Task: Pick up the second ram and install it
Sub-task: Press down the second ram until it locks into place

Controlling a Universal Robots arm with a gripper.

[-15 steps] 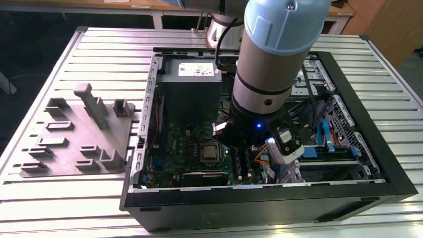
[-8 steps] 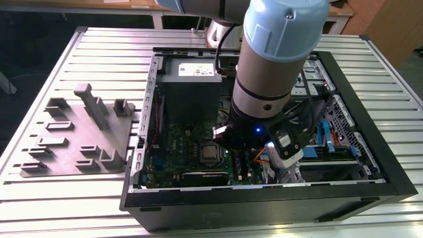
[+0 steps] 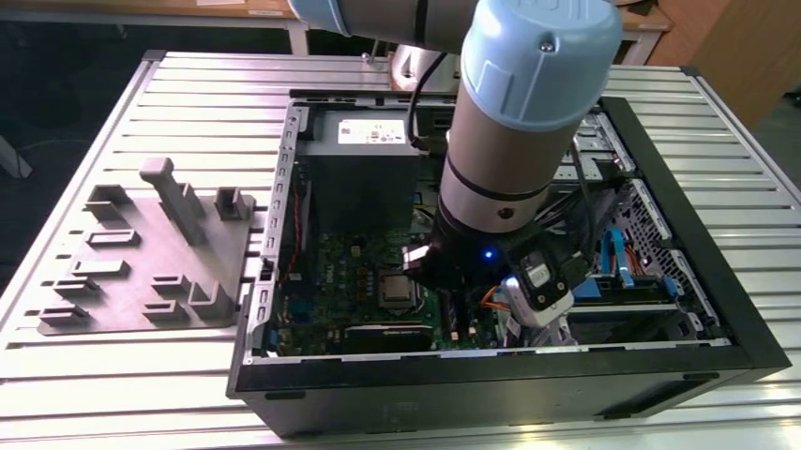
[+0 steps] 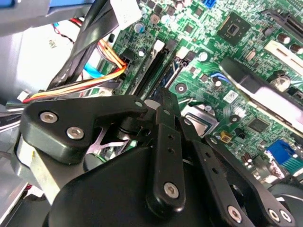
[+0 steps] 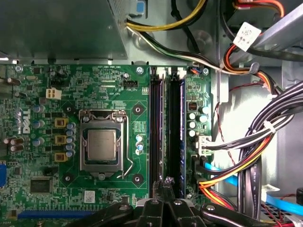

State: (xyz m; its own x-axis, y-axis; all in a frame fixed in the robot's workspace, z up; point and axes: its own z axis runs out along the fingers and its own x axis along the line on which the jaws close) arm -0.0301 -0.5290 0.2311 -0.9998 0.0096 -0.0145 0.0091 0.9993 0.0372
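My gripper (image 5: 166, 181) hangs low inside the open computer case (image 3: 701, 281), just above the near end of two long black slots on the green motherboard (image 5: 94, 85). Its fingertips are pressed together and look shut, with nothing visible between them. The second ram (image 5: 177, 132) looks like the dark, narrow strip with a bluish edge standing in the slot nearer the cables. I cannot tell how deep it sits. In the second wrist view the gripper (image 4: 165, 98) points at the same slots (image 4: 154, 71). In the exterior view the arm's wrist covers most of the gripper (image 3: 451, 314).
A CPU socket (image 5: 102, 144) lies beside the slots. Bundles of black, orange and yellow cables (image 5: 246, 156) crowd the other side. The grey power-supply box (image 3: 363, 136) sits in the case's far left corner. A grey fixture plate (image 3: 144, 253) lies on the slatted table at the exterior view's left.
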